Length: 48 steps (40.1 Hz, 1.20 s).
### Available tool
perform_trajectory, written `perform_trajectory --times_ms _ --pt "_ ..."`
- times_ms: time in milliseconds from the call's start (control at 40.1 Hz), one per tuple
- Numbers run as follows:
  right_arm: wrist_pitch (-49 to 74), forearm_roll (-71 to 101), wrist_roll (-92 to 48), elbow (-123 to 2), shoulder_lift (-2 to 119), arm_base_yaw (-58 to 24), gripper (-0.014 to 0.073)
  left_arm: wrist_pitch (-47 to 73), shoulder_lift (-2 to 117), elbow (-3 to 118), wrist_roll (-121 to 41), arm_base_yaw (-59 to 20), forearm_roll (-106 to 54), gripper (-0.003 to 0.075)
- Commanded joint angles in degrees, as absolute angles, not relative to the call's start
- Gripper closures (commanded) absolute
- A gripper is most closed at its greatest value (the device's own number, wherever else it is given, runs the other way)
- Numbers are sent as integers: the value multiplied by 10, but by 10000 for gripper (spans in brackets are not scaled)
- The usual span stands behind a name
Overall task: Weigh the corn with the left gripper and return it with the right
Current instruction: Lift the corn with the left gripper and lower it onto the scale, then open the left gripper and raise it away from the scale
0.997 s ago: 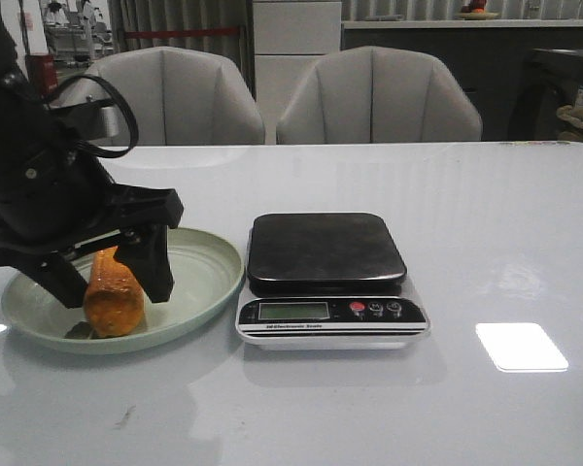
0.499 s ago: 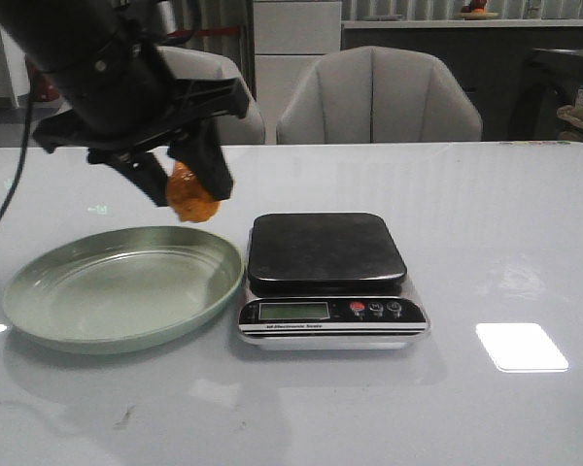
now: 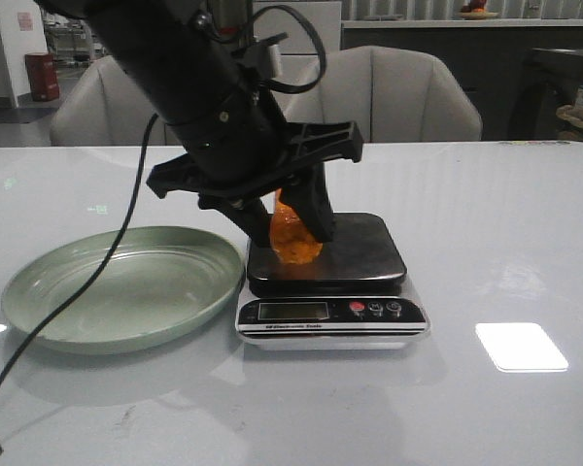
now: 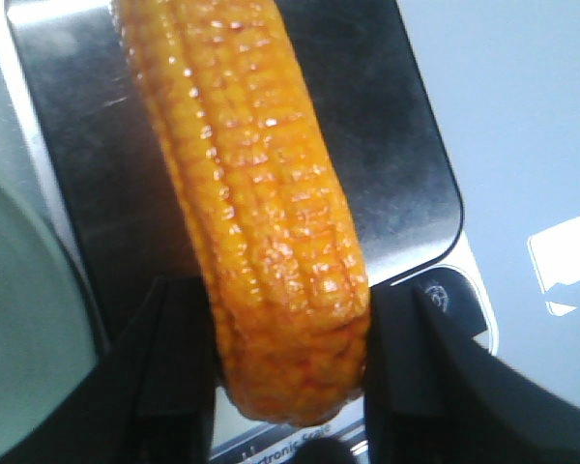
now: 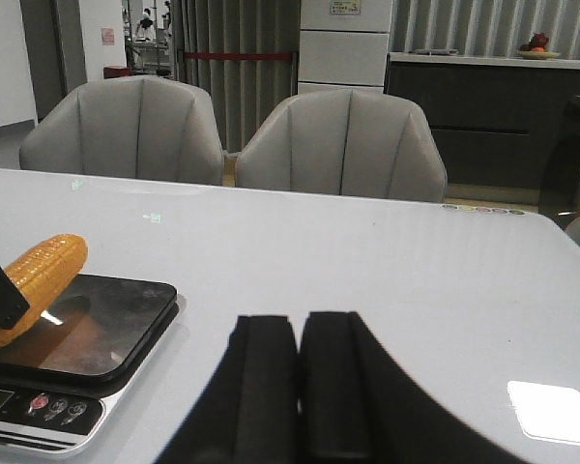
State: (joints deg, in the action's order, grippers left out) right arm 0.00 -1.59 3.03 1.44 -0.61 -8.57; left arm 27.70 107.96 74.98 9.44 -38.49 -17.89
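The corn [image 3: 293, 238], an orange-yellow cob, is held in my left gripper [image 3: 293, 231], which is shut on it over the left front part of the scale's black platform [image 3: 355, 248]. The cob is tilted, its lower end at or just above the platform; I cannot tell if it touches. In the left wrist view the corn [image 4: 261, 213] sits between the black fingers [image 4: 420, 377] of the left gripper [image 4: 290, 372], above the platform [image 4: 391, 145]. My right gripper [image 5: 300, 333] is shut and empty, right of the scale [image 5: 106, 333]; the corn [image 5: 41, 269] shows there too.
An empty pale green plate [image 3: 39, 291] lies left of the scale. The scale's display and buttons [image 3: 374, 309] face the front. The left arm's cable [image 3: 78, 301] hangs across the plate. Two grey chairs [image 3: 408, 92] stand behind the table.
My left gripper lifted the corn off the green plate, carried it right and lowered it over the scale's platform. The plate is now empty.
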Motion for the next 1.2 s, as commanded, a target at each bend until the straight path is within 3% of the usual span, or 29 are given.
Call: perform_trajectory --times_ms 0,75,199,299,698,1172 --pt "-48 -15 31 17 -17 -83 454 248 1066 781 89 -395 -200 559" --pt "-48 -15 31 17 -17 -83 454 248 1076 790 89 -399 -200 472" --pt "-48 -15 31 17 -17 -83 454 247 1083 793 89 -399 -202 240" --pt "-48 -15 31 17 -17 -83 454 253 1083 794 89 -397 -202 140" --pt "-48 -15 31 17 -17 -83 454 281 1017 791 89 -391 -150 139" --pt "-48 -15 31 17 -17 -83 454 237 766 603 89 -362 -103 139"
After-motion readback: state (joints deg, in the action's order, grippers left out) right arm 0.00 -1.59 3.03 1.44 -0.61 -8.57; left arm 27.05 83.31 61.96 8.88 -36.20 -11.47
